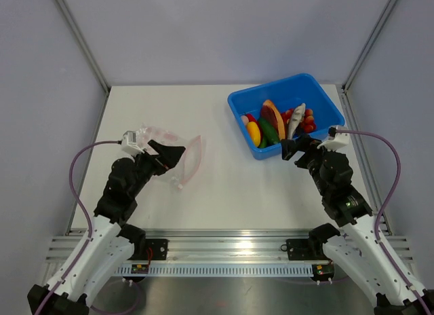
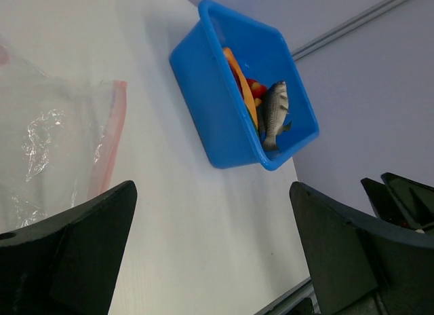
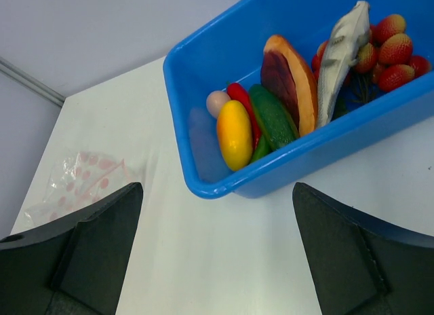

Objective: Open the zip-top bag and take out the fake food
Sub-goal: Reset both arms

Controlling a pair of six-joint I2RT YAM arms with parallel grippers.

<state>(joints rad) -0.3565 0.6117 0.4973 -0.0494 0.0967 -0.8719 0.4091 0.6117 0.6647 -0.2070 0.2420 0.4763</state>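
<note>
Jaws spread wide and empty, the left gripper [image 1: 166, 154], over the limp zip-top bag [image 1: 191, 159], may snag it, and the equally wide-spread right gripper [image 1: 296, 149] may bump the blue bin [image 1: 235, 110].

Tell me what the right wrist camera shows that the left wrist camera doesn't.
Only the right wrist view shows the yellow fruit, the green cucumber and the white egg. Only the left wrist view shows the pink zip strip sharply, close up. Both show the blue bin, the grey fish, the orange wedge, the clear bag and the white table.
</note>
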